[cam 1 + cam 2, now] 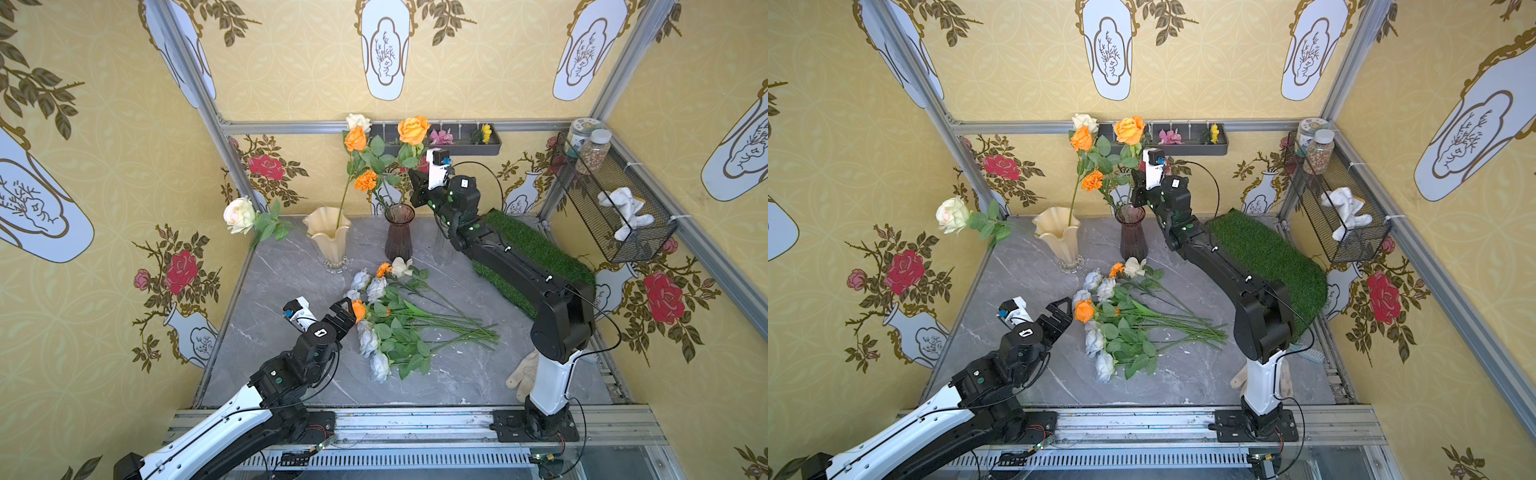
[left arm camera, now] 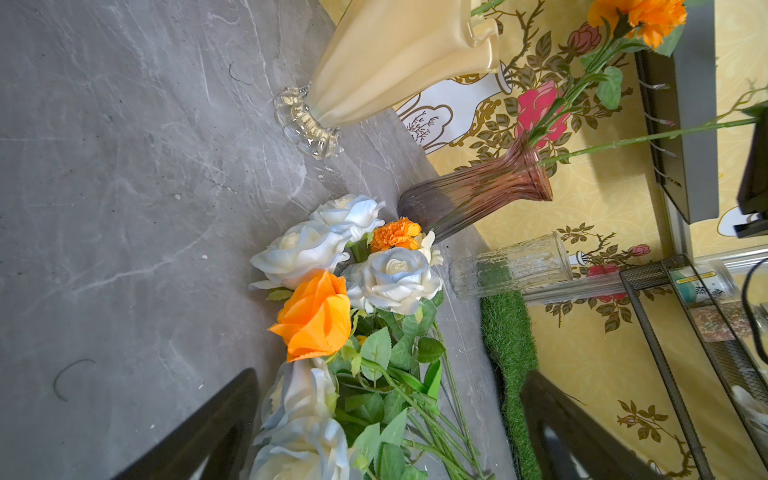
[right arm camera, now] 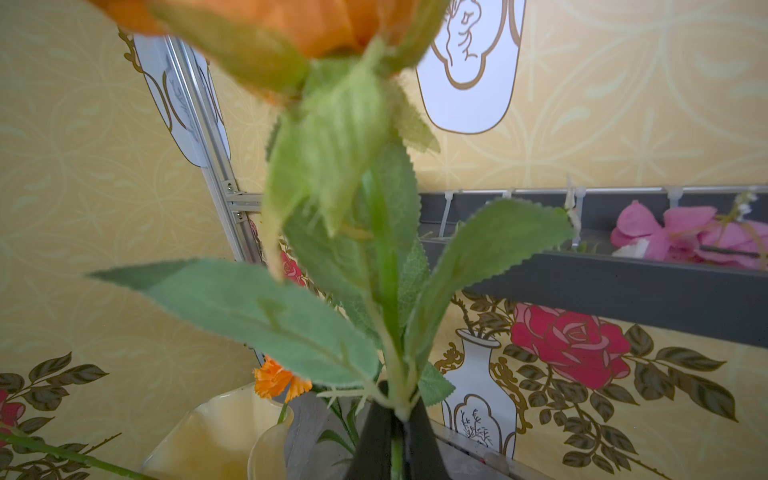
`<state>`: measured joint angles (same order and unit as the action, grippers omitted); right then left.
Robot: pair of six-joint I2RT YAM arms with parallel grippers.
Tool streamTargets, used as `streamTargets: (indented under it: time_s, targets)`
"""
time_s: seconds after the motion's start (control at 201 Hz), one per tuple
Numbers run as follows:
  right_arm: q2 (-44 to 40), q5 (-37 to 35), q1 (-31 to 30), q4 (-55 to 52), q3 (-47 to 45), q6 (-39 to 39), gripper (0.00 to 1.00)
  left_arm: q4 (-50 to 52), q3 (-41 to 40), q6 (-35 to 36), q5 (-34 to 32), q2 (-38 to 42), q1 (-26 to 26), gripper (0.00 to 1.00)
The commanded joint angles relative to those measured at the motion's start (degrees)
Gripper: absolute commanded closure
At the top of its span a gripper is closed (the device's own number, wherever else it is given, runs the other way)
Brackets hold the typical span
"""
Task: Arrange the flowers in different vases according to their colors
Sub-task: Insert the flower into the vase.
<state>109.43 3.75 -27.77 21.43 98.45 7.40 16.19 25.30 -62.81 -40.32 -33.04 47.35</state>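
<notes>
**Sorting begun, most of the pile left to place**

Your right gripper (image 3: 397, 419) is clamped on the stem of an orange rose (image 1: 413, 129), held over the purple vase (image 1: 399, 235), where a marigold (image 1: 365, 180) already stands. The cream-yellow vase (image 1: 330, 237) holds a cream-white rose (image 1: 239, 215). Your left gripper (image 1: 345, 312) gapes wide beside the pile of flowers (image 1: 388, 328) on the table (image 1: 291, 291). Only the left wrist view shows the clear glass vase (image 2: 511, 266) empty; the top views barely show it behind your right arm.
</notes>
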Motion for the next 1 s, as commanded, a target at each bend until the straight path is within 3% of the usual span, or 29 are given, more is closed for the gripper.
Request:
streamTargets:
  time_s: [0.0, 0.05, 0.299, 0.433, 0.528, 0.678, 0.947, 0.976, 0.996]
  targets:
    - [2.1, 0.5, 0.8, 2.0, -0.5, 2.9, 0.96, -1.7, 0.4, 1.0, -0.7, -0.6, -0.1, 0.00]
    - [3.4, 0.9, 1.1, 1.2, 0.1, 3.7, 0.89, -1.8, 0.6, 1.1, -0.7, -0.9, -0.1, 0.00]
    - [9.1, 4.8, 2.1, -8.2, 6.9, 3.7, 0.77, -1.9, 0.9, 1.1, -1.1, -1.7, -0.1, 0.00]
    - [7.8, 5.7, 2.0, -12.5, 7.6, 3.4, 0.42, -2.0, 0.8, 0.9, -1.1, -1.4, -0.2, 0.00]
    - [4.6, 5.3, 2.0, -14.9, 6.3, 2.4, 0.31, -1.9, 0.7, 0.9, -1.0, -1.3, -0.1, 0.00]
    - [-2.9, 3.0, 1.9, -21.3, 2.6, 2.4, 0.24, -1.7, 0.5, 0.9, -0.7, -0.6, -0.1, 0.00]
    - [-19.5, 1.2, 2.2, -35.6, -9.7, 2.3, 0.19, -0.7, -0.4, 0.1, 0.2, 1.8, -0.1, 0.00]
    - [-21.8, 1.3, 2.3, -37.0, -11.7, 2.5, 0.16, -0.6, -0.5, -0.1, 0.4, 2.3, -0.1, 0.00]
    - [-23.3, 1.3, 2.3, -37.9, -13.1, 2.8, 0.02, -0.5, -0.6, -0.2, 0.4, 2.6, -0.1, 0.00]
